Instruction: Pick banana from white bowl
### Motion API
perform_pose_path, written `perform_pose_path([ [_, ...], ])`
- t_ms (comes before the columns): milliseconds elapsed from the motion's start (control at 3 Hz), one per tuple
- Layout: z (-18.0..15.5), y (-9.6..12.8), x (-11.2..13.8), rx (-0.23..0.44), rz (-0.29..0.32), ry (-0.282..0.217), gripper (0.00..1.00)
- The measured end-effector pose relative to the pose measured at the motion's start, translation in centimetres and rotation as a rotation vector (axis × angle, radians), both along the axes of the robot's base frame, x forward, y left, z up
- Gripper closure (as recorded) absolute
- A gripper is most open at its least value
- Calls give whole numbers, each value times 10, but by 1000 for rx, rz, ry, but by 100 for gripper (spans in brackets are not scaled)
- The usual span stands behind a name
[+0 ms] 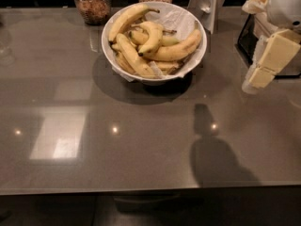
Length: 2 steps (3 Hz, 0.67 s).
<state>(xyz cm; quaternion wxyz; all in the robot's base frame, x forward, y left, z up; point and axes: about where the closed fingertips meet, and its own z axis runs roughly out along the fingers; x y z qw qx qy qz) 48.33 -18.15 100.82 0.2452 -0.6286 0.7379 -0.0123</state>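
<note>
The white bowl (113, 55) stands at the back middle of the grey table, lined with crumpled white paper and filled with several bananas. The banana (178, 49), long, thick and deep golden yellow, lies along the bowl's right side, curving up toward the rim. A shorter hooked banana (153, 36) lies in the middle and a long paler one (126, 20) on the left rim. My gripper (256, 76), cream-coloured, hangs over the table's right edge, to the right of the bowl and apart from it, holding nothing.
Two glass jars (93, 3) with brownish contents stand behind the bowl. A white stand (207, 4) rises behind the bowl's right rim. A black basket (245, 36) of packets sits at the far right, behind my gripper. The grey table (141, 145) stretches toward the front.
</note>
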Motion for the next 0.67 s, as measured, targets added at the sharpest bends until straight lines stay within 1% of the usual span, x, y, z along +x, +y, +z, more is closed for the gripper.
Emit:
perform_pose_path([
  [333,13,20,39,105,46,-26,0],
  [667,12,21,38,103,46,-25,0],
])
